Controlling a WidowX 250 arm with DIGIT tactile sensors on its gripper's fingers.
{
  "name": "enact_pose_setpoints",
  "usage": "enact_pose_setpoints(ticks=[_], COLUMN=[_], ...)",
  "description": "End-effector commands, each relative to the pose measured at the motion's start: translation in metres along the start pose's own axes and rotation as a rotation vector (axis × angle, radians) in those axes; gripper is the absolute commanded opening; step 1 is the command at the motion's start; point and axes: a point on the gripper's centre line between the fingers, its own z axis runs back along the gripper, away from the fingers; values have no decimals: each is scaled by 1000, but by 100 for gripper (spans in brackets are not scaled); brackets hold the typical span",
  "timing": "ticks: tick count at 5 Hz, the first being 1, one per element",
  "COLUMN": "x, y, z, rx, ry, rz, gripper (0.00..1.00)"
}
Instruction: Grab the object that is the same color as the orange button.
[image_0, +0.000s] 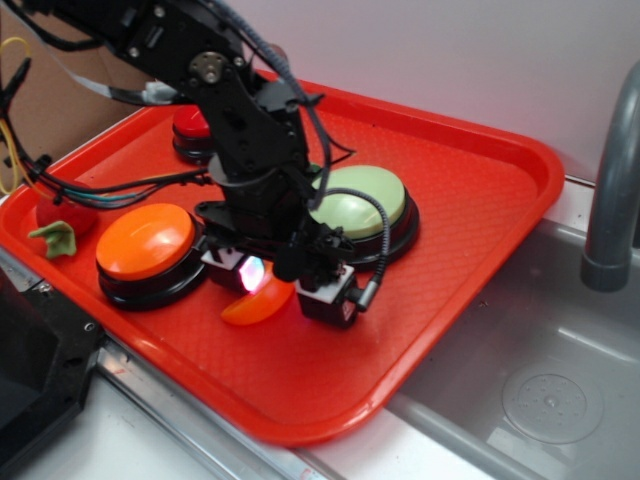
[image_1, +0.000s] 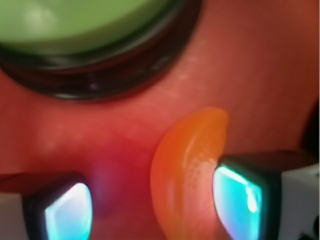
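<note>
While the tool (image_0: 278, 287) is low over the orange crescent (image_1: 187, 175) near the pale green button, its fingers (image_1: 240, 192) are apart, so closing and lifting remain.

This looks like a robot test stand built as a toy kitchen, inside a lab or workroom. A grey play sink (image_0: 545, 395) with a round drain and a grey plastic tap (image_0: 612, 190) sits at the right. Beside it, a red cafeteria tray (image_0: 470, 210) carries large dome push-buttons: an orange button (image_0: 146, 240), a pale green button (image_0: 362, 205) and a red button (image_0: 192, 125). A black robot arm (image_0: 245, 130) with loose cables (image_0: 90, 185) stands over the tray. Behind there is a plain pale wall (image_0: 450, 50) and brown cardboard (image_0: 55, 90) at the left.
</note>
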Motion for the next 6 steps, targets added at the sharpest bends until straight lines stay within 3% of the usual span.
enact_pose_setpoints(ticks=[1, 2, 4, 6], x=[11, 17, 42, 57], y=[-12, -11, -4, 6], z=[-7, -9, -9, 11], rx=[-40, -46, -78, -77], ry=[-27, -23, 15, -2], rz=[-13, -8, -42, -53], gripper=[17, 0, 0, 0])
